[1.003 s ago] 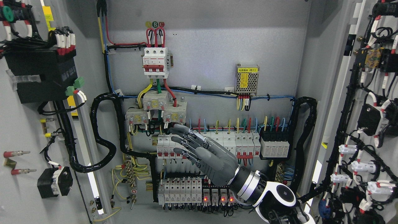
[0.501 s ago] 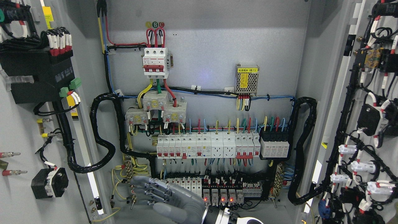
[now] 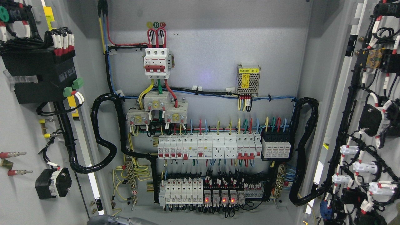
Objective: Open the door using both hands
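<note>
We see the cabinet fully open: the left door (image 3: 22, 131) is swung out at the picture's left and the right door (image 3: 372, 125) at its right, both showing their inner wiring. Between them the back panel (image 3: 212, 40) with the red main breaker (image 3: 157, 61) and the rows of small breakers (image 3: 206, 147) is now free to see. One second ago a grey hand was in front of these breakers with straight, slightly spread fingers; half a second ago it was lower. Now only a grey sliver (image 3: 118, 220) shows at the bottom edge, left of the middle. It is the right hand, but we cannot tell how its fingers stand. We judge that the opening is done and the arms are going back to rest.
</note>
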Controlling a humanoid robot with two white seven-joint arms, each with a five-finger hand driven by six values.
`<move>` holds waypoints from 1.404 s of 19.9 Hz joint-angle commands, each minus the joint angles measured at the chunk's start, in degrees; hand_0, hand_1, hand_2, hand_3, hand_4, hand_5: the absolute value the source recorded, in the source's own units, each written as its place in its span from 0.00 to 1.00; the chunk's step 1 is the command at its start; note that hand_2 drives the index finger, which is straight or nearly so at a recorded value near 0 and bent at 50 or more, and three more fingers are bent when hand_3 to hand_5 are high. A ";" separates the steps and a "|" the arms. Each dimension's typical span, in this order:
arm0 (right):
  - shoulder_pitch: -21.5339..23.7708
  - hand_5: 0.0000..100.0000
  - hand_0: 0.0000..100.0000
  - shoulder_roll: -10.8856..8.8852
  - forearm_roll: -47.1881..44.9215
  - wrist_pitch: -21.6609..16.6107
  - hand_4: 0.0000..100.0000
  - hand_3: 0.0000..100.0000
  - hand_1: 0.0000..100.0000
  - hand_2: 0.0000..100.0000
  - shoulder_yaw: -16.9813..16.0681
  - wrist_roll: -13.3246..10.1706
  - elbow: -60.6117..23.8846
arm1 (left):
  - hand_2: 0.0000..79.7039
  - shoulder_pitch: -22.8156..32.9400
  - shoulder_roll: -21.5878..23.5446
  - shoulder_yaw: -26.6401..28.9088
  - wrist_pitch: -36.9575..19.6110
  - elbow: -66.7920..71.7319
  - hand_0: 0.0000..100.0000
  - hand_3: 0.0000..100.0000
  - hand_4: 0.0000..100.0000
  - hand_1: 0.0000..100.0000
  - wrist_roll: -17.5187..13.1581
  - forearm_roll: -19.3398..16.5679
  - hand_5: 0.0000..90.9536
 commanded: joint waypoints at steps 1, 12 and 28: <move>0.09 0.00 0.00 2.89 -0.03 0.03 0.00 0.00 0.50 0.04 10.90 -0.75 -0.85 | 0.00 -1.76 -0.88 0.00 -0.02 -0.04 0.12 0.00 0.00 0.56 0.01 -0.03 0.00; -1.93 0.00 0.00 2.89 -0.47 -0.15 0.00 0.00 0.50 0.04 17.14 -4.63 0.12 | 0.00 -1.76 -0.79 0.00 -0.02 -0.04 0.12 0.00 0.00 0.56 0.01 -0.03 0.00; -8.52 0.00 0.00 3.33 -0.64 -0.06 0.00 0.00 0.50 0.04 17.94 -10.52 1.79 | 0.00 -1.76 -0.88 0.00 0.07 0.05 0.12 0.00 0.00 0.56 0.01 -0.03 0.00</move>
